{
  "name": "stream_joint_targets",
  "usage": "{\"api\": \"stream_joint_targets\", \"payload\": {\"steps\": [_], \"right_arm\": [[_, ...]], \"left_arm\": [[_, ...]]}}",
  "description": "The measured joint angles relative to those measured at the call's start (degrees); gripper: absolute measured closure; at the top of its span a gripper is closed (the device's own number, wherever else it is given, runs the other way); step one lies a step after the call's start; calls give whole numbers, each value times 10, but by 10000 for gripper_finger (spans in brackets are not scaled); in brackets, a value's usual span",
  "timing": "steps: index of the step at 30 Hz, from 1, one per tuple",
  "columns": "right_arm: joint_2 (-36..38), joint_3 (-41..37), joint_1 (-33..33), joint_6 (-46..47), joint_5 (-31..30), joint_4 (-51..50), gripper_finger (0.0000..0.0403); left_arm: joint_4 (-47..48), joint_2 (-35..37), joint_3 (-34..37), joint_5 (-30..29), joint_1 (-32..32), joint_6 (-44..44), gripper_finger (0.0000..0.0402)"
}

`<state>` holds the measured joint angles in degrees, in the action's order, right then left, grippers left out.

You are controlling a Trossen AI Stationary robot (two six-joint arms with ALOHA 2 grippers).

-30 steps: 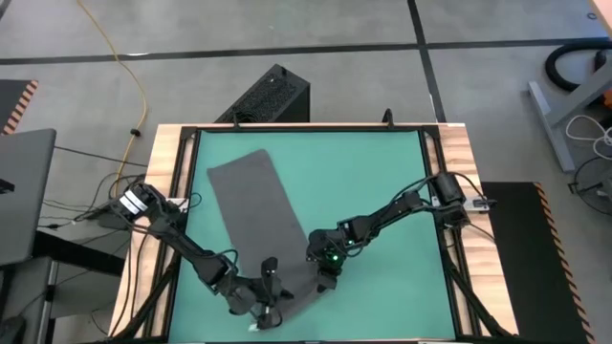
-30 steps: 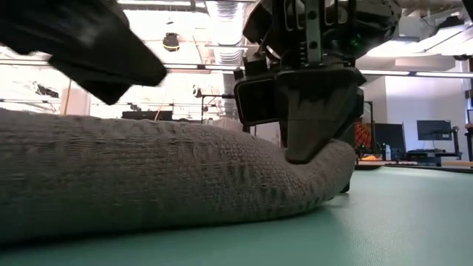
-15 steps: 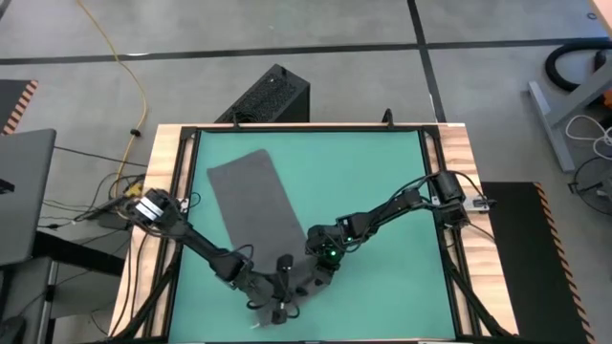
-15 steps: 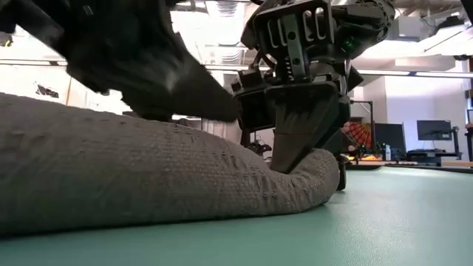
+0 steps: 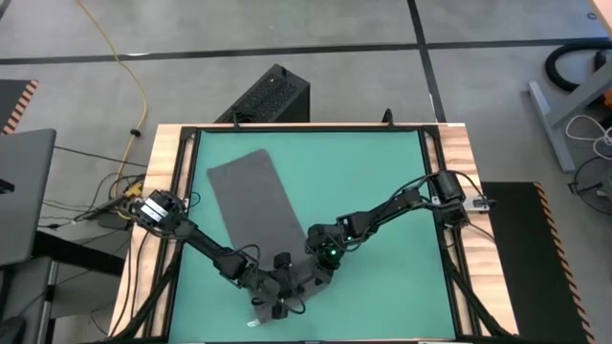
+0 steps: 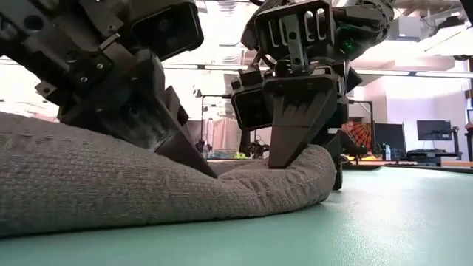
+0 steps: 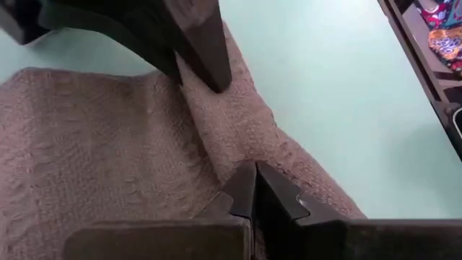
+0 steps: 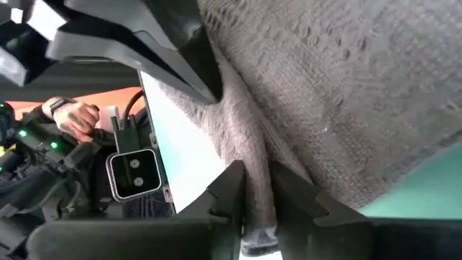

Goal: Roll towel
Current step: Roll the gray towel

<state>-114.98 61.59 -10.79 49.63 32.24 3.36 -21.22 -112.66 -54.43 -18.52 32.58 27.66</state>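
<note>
Grey towel (image 5: 253, 201) is lying on the green mat (image 5: 373, 191) that covers the bench, stretched from the mat's far-left part down toward its near edge, where the end is bunched into a fat fold. Both hands sit on that near fold, close together. Left hand (image 7: 253, 189) has its fingers closed tight, tips pressed into the cloth. Right hand (image 8: 254, 189) has a ridge of towel pinched between its slightly parted fingers.
</note>
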Motion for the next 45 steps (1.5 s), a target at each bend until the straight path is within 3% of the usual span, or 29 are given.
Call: {"api": "stream_joint_targets", "payload": {"steps": [10, 18, 21, 26, 32, 45], "right_arm": [[48, -3, 12, -46, -21, -49, 259], [120, -2, 4, -165, -31, -124, 239], [154, -2, -32, -262, -88, -130, 239], [162, 0, -131, -510, -245, -118, 240], [120, 0, -200, -595, -458, -55, 240], [50, 0, -189, -621, -475, -37, 240]], "left_arm": [[9, 0, 0, -1, 0, 0, 401], [12, 0, 0, -1, -1, -3, 401], [12, 1, 5, 0, -3, -4, 401], [2, 1, 21, 3, -9, 6, 401], [2, 1, 22, 13, -12, 10, 401], [-1, 1, 22, 19, -15, 20, 401]]}}
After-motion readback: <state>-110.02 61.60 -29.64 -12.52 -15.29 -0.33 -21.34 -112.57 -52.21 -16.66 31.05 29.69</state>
